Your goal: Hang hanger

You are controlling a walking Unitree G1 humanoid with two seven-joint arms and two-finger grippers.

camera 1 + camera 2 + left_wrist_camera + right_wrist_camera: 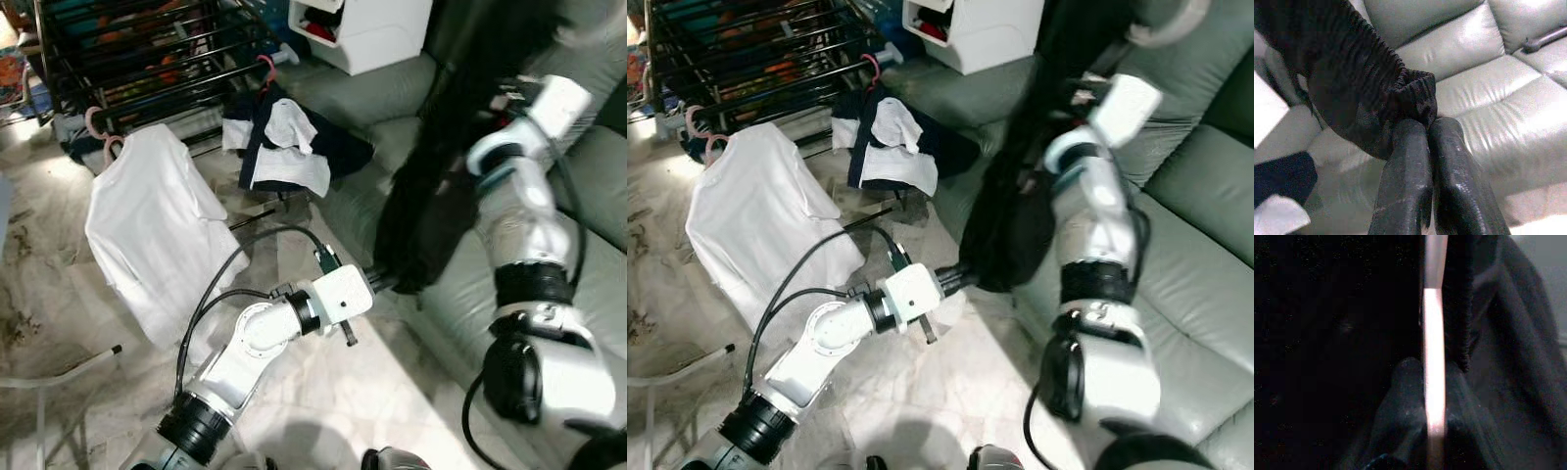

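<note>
A black garment (431, 196) hangs in front of the sofa, draped over a pink hanger (1434, 333). My right gripper (1433, 369) is raised at the garment's top, shut on the hanger's pink bar with black cloth all around it. My left gripper (387, 281) reaches in from below and is shut on the garment's gathered hem (1410, 85). The black drying rack (147, 49) stands at the far left. Most of the hanger is hidden under the cloth.
A white T-shirt (147, 225) on a pink hanger (98, 122) hangs from the rack's rail. A dark blue and white garment hangs beside it. The grey-green sofa (588, 196) runs along the right, a white cabinet (372, 29) behind.
</note>
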